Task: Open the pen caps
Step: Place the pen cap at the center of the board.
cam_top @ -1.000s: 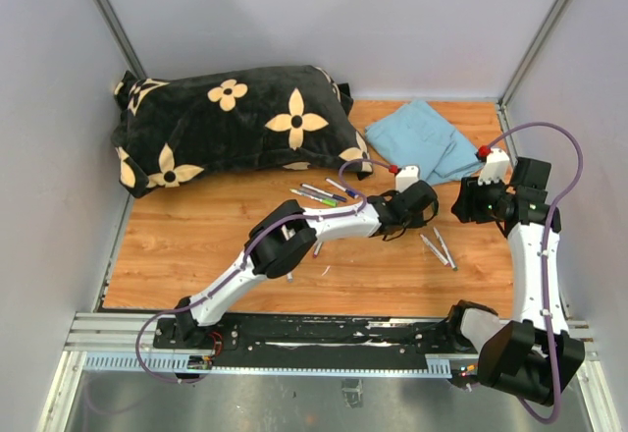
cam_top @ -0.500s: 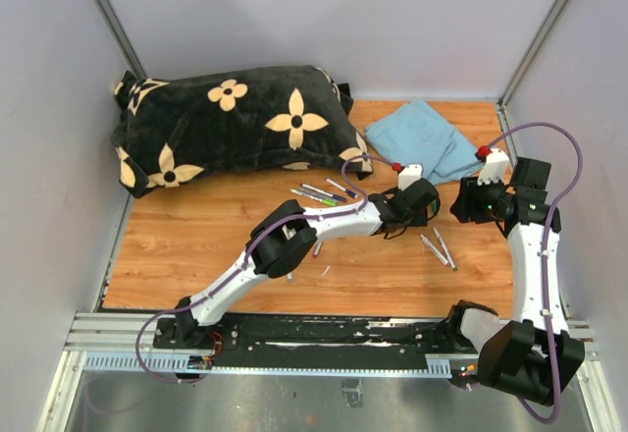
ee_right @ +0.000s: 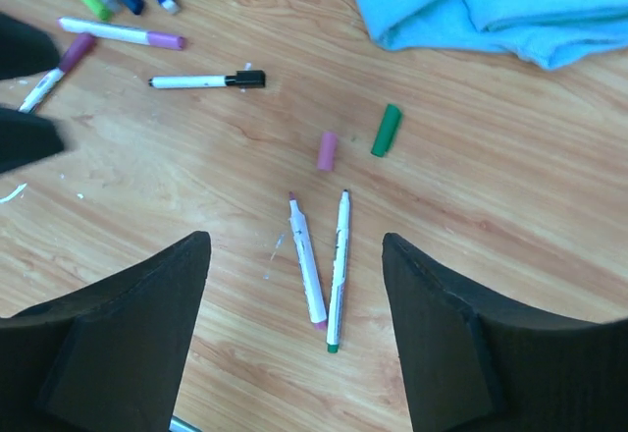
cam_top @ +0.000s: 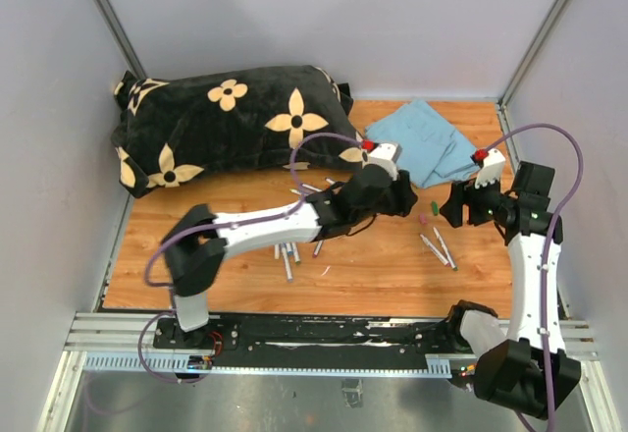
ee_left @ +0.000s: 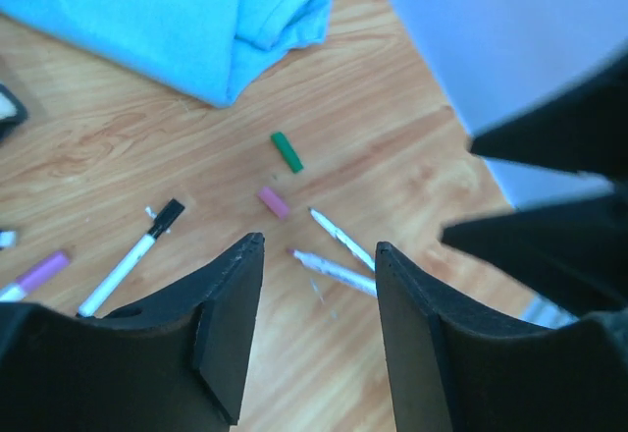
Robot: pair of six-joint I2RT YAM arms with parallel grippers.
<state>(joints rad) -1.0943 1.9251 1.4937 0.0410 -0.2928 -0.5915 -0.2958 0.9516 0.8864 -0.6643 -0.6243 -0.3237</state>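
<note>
On my counter (cam_top: 196,241) the pillow (cam_top: 231,123) lies at the back left and the folded cloth (cam_top: 427,137) at the back right. Before the cloth, between my left claw (ee_left: 319,245) and right claw (ee_right: 294,241), two pen caps (ee_right: 327,150) lie side by side. Two uncapped pens (ee_right: 306,260) lie just nearer, and capped pens (ee_right: 206,81) lie to their left.

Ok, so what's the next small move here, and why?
Probably move the right gripper onto the black-capped pen and grip its barrel. Both it and the left gripper are open and empty, the green cap and pink cap already lie loose by two bare pens, and this pen lies close, capped.
</note>
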